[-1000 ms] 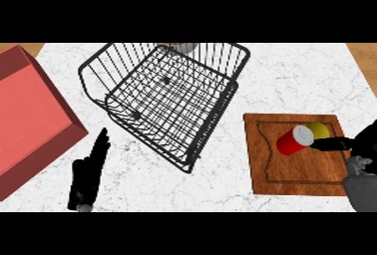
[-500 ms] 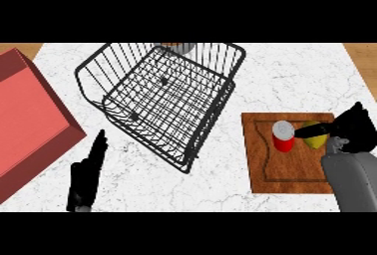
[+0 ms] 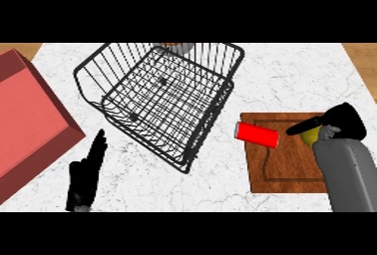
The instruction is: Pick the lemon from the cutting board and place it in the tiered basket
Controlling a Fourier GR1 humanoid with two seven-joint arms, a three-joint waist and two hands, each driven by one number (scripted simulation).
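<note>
- Our right hand [image 3: 340, 121] has moved in over the cutting board [image 3: 287, 172] since the earlier frames; its fingers stretch out over the lemon [image 3: 312, 134], mostly hidden beneath.
- The red can [image 3: 258, 134] now lies tipped beside it.
- We judge closing the fingers round the lemon comes next.
- Our left hand [image 3: 85, 174] rests straight-fingered, lower left.

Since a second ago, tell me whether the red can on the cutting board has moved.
Yes. The red can has slid toward the cutting board's left edge, closer to the wire basket, away from the right hand.
</note>
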